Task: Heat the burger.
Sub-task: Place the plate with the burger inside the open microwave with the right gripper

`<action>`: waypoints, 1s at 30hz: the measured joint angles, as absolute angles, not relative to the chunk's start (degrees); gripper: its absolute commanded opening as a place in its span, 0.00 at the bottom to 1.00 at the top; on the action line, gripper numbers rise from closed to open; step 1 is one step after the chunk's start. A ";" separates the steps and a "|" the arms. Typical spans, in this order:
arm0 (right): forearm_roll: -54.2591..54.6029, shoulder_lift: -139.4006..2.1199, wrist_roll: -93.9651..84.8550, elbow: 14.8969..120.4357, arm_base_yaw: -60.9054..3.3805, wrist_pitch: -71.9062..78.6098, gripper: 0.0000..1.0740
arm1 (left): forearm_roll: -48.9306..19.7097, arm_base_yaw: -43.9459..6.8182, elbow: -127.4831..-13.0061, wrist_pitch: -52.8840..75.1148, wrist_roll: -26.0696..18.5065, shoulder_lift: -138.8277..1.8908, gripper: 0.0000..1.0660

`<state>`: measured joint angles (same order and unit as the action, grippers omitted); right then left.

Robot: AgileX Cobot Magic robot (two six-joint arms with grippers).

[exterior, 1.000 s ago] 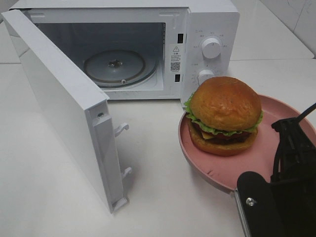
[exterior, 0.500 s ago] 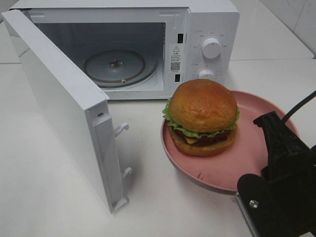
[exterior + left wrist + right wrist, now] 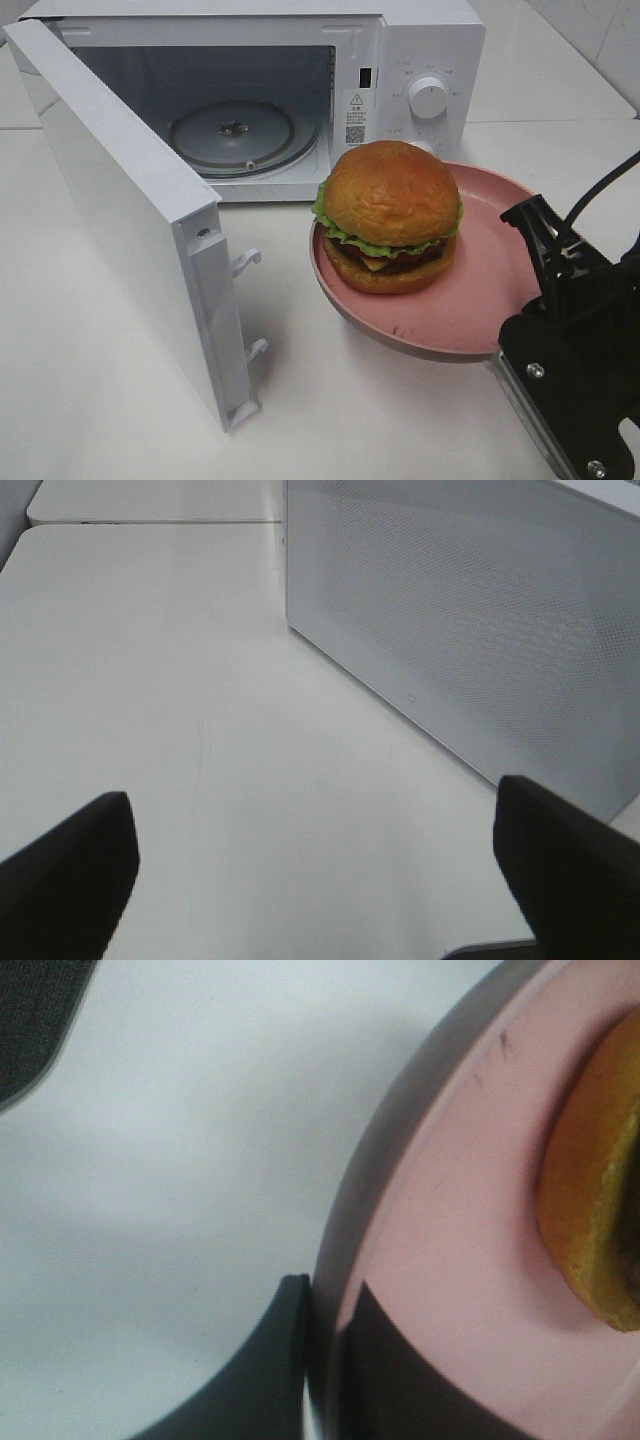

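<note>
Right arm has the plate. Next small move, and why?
Probably carry the pink plate leftward to line it up with the open cavity before pushing in. The right pincer is shut on its rim, the burger sits upright on it, and the microwave door stands open with the turntable bare. The plate partly fronts the control panel.

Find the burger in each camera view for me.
Exterior high: burger at centre, on the plate, before the microwave.
Left wrist: not in it; only door and table.
Right wrist: burger's edge on the plate.
Shared landmark: plate; the door links the left wrist.
</note>
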<state>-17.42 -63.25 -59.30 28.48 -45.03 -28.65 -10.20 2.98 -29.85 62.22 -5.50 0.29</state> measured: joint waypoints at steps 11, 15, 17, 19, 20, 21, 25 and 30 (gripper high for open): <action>-8.94 -66.52 -75.52 28.48 -38.62 -24.24 0.00 | -10.20 2.98 -29.85 62.22 -5.50 0.29 0.83; -6.30 -67.49 -78.32 28.48 -37.87 -22.00 0.00 | -10.20 2.98 -29.85 62.22 -5.50 0.29 0.83; -4.81 -68.18 -80.50 28.48 -37.70 -20.86 0.00 | -10.20 2.98 -29.85 62.22 -5.50 0.29 0.83; -3.84 -69.27 -82.22 28.93 -37.70 -20.45 0.00 | -10.20 2.98 -29.85 62.22 -5.50 0.29 0.83; -3.84 -69.27 -82.22 28.93 -37.70 -20.45 0.00 | -10.20 2.98 -29.85 62.22 -5.50 0.29 0.83; -3.61 -70.30 -82.62 29.91 -37.70 -20.45 0.00 | -10.20 2.98 -29.85 62.22 -5.50 0.29 0.83; -3.15 -73.74 -82.96 33.35 -37.70 -19.94 0.00 | -10.14 2.98 -29.56 62.22 -5.50 0.29 0.83; -1.03 -76.83 -84.57 35.98 -37.70 -19.65 0.00 | -10.14 2.98 -29.56 62.17 -5.50 0.29 0.83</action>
<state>-1.03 -76.83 -84.57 35.98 -37.70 -19.65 -10.14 2.98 -29.56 62.17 -5.50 0.29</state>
